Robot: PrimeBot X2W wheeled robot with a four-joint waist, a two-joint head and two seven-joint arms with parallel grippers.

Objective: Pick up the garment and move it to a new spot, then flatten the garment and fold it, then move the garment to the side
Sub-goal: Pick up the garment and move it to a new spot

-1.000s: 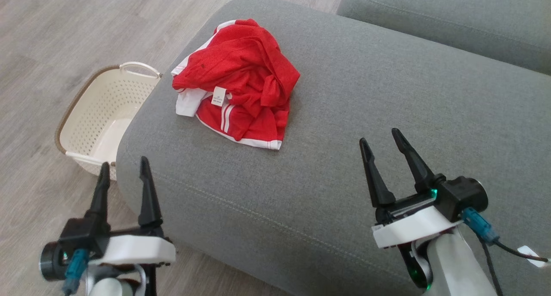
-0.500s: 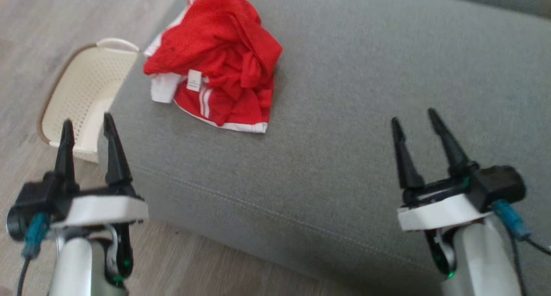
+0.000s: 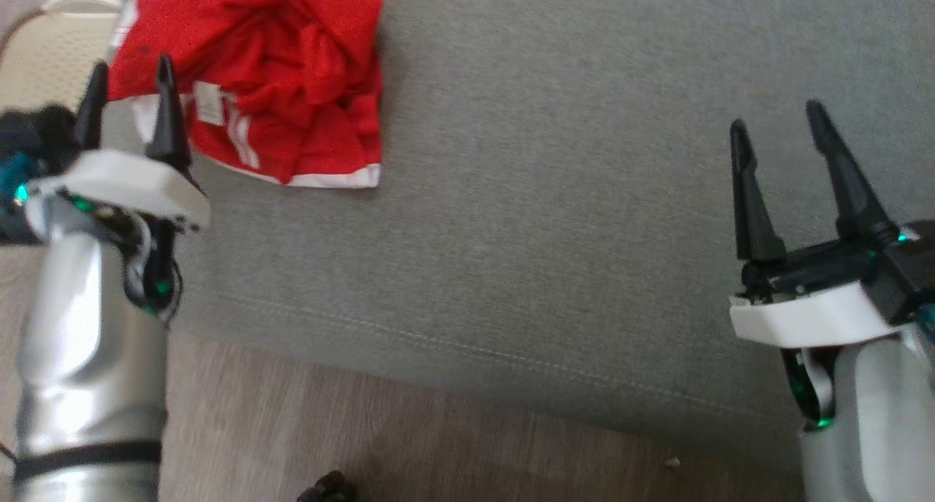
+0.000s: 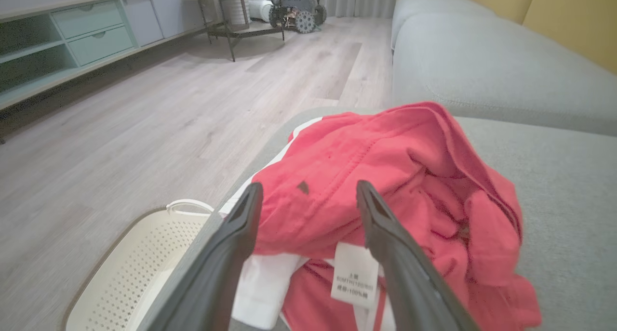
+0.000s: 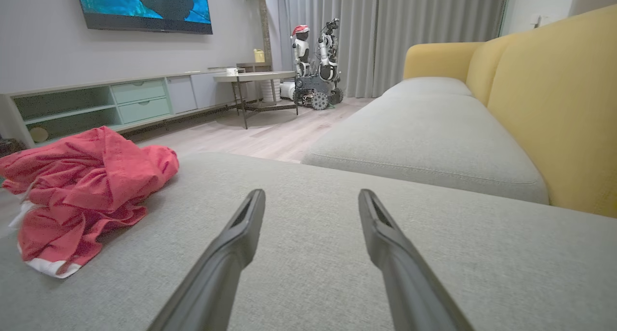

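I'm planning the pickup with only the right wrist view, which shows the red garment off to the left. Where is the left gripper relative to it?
Observer: The left gripper is open, fingers pointing at the red garment from its outer edge; contact is unclear.
Operator: Anything on the floor that side?
Observer: A cream perforated basket stands beside the grey sofa cushion.
Operator: Any landmark on the cloth?
Observer: A white care label faces up, just ahead of the left gripper.

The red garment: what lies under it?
The red garment lies crumpled on the grey sofa cushion, near the edge beside a cream basket. Whether anything is hidden beneath the heap cannot be seen.
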